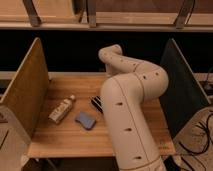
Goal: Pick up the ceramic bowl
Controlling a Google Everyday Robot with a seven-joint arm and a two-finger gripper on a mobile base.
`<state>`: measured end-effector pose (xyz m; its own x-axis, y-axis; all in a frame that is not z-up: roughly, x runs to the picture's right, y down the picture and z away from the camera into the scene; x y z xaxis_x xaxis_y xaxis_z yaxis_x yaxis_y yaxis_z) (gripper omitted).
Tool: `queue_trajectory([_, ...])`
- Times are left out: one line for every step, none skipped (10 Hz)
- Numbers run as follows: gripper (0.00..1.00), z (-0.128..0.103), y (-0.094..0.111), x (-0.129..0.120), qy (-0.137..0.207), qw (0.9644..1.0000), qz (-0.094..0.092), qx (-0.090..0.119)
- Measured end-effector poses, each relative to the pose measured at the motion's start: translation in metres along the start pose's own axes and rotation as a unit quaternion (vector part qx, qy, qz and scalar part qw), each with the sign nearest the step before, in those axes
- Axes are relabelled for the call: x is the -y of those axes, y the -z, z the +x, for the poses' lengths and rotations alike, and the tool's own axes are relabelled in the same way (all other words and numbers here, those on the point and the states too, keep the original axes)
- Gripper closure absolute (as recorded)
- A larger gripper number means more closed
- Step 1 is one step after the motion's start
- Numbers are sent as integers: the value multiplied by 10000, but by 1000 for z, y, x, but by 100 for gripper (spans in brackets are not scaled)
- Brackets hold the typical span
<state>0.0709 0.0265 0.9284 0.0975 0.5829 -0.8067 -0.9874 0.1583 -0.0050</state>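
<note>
Jaws: state cannot be told. The gripper is hidden; the arm's (127, 115) narrow end curls down behind its own thick link, above the back-middle of the desk (65, 142).

Arm: smooth cream shell of rounded tube sections with small dark dots. It rises from the front-right edge, bends by the right side, then loops back toward the centre.

Bowl: no part shows. Its place, facing and long axis cannot be told.

Desk: pale wood top, planks running left to right, matt finish.

Left panel (25, 95): flat, tan, speckled board, upright along the left edge.

Right panel (182, 85): flat, dark board, upright along the right edge. The two panels make one open bay, which holds the three items below.

Bottle (62, 109): small, lying on its side in the left half, near the left panel. It has a pale label and a pale cap. Long axis runs front-left to back-right, with the cap at the back-right end.

Pad (85, 120): blue-grey, soft-looking, a rounded rectangle lying flat just beside the bottle on its front-right side, apart from it.

Dark item (97, 103): flat, black with pale stripes, near the desk's centre. Its right end is covered by the arm; kind unclear.

Rail (100, 22): pale horizontal shelf edge above the back edge, with slanted metal struts.

Cables (200, 135): dark loops on the floor past the front-right corner.
</note>
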Motion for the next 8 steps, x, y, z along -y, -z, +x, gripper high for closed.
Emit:
queue_trajectory([22,-4,-7,-6,85,9999,-87,-68])
queue_trajectory([22,-8,-12,-15,213,9995,-173,-126])
queue_trajectory([22,-11,-15,-20,289,9992,-226,-148])
queue_trajectory([22,-15,-19,-27,402,9986,-292,-193])
queue_trajectory([22,-17,-23,-31,477,9980,-341,-254])
queue_trajectory([22,-17,-27,-33,510,9975,-378,-311])
queue_trajectory([22,-16,-33,-34,544,9967,-441,-405])
queue_trajectory([26,-16,-36,-35,593,9960,-498,-452])
